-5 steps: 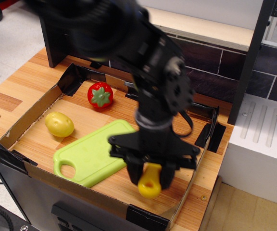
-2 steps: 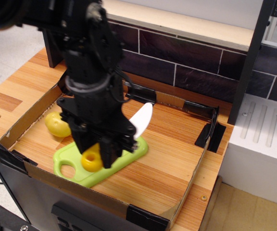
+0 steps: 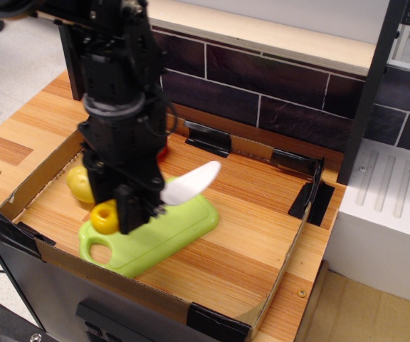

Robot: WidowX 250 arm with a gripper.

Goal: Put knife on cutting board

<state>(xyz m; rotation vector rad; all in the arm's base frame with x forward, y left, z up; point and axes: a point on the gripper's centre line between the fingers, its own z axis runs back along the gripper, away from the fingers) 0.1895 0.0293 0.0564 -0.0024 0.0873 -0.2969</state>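
The black gripper [image 3: 130, 206] is shut on the knife, held just above the light green cutting board [image 3: 180, 228]. The knife's white rounded blade [image 3: 191, 182] sticks out to the right of the fingers, tilted upward. Its yellow handle end with a hole [image 3: 105, 216] shows at the left of the fingers, over the board's left part. The board lies flat in the cardboard tray, its oval handle hole [image 3: 99, 251] toward the front left. Whether the knife touches the board is hidden by the gripper.
A shallow cardboard tray [image 3: 262, 303] with black taped corners holds everything on the wooden table. A yellow potato-shaped toy [image 3: 78, 184] lies left of the gripper, partly hidden. A red toy is mostly hidden behind the arm [image 3: 162, 151]. A dark tiled wall [image 3: 262, 92] stands behind.
The gripper carried the knife from the tray's front right leftward to over the cutting board, then a bit further left and higher. The blade now tilts less steeply.
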